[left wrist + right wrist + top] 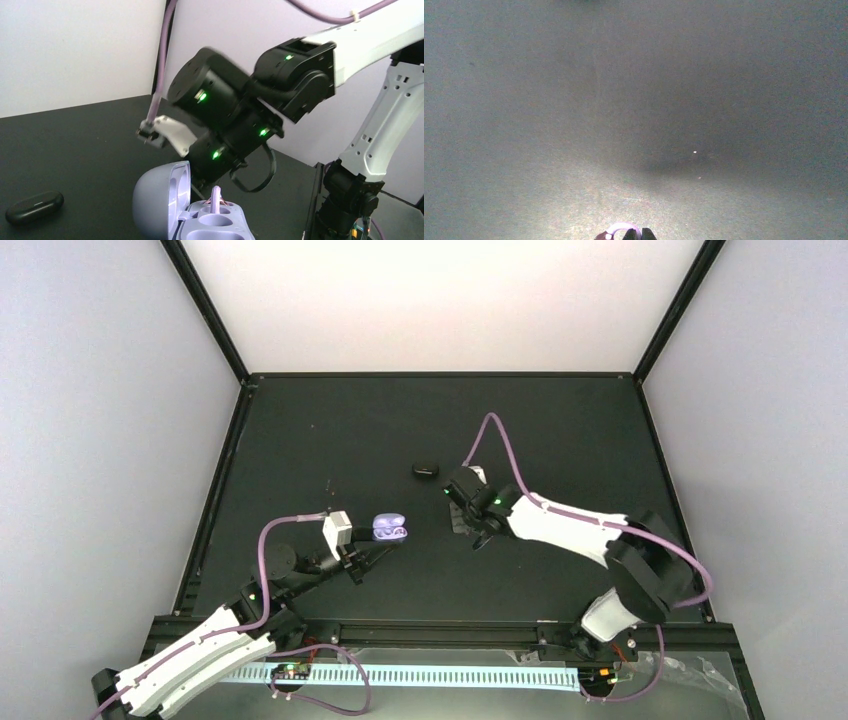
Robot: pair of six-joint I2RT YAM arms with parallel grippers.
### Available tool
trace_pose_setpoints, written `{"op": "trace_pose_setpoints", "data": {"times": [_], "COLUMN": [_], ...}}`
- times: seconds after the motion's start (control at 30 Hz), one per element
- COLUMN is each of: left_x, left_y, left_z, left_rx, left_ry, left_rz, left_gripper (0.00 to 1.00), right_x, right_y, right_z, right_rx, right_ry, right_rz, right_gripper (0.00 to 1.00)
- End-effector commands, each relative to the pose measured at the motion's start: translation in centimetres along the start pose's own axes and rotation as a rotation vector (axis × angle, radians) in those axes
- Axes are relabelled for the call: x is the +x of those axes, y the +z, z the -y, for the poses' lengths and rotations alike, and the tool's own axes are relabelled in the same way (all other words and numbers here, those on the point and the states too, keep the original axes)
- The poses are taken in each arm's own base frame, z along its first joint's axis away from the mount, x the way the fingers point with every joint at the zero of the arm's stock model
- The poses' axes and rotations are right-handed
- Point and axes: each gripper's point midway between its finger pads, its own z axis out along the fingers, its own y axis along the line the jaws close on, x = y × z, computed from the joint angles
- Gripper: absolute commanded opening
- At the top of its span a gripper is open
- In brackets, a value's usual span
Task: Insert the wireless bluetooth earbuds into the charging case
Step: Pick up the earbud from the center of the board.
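Lid [155, 200] up on the purple charging case [390, 530], grip tight on both sides

Black table [330, 440] stretches wide beneath both arms. Over to the left claw [378, 546]: it's clamped on the purple charging case, which sits right at its tips with the lid swung up and the wells open to the ceiling. From that claw's own camera the right arm [300, 75] looms just beyond the case.

Now the right claw [636, 234]: tips pressed together, hanging low over bare table, with the purple case off to its left and clearly apart from it.

A closed black case [425, 471] lies flat on the table, farther out than either claw, nearer the right one and touched by neither.

Down to the small stuff. One purple-pink earbud [216, 195] stands stem-up in a well of the case, right in front of the left claw. A second purple-pink bud [616, 231] shows hard against the left side of the right claw's closed tips. Whether it is actually pinched there, I cannot tell.
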Motion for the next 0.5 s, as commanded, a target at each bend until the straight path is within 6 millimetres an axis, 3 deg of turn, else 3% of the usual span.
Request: {"op": "trace_pose_setpoints", "data": {"times": [0.0,0.2,0.33,0.47], "left_x": [-2.2,-3.6,-5.4,-7.7], "left_y": [-0.1,0.3,0.5,1.1], "left_z": [0.5,0.8,1.2,1.9], "left_rx": [0.006,0.014,0.031,0.052], "left_ry": [0.011,0.024,0.042,0.085], "left_rz": [0.063,0.102,0.167,0.242], "left_gripper": [0.02,0.02,0.02,0.01], "right_x": [-3.4,-6.6,-9.0,-10.3], "right_y": [-3.8,-10.0,-17.1,-23.2], "right_z": [0.7,1.2,1.6,2.4], "right_rx": [-0.002,-0.058,-0.141,-0.184], "right_ry": [0.048,0.045,0.03,-0.011], "right_rz": [0.183,0.364,0.545,0.695], "right_gripper": [0.01,0.01,0.01,0.01]}}
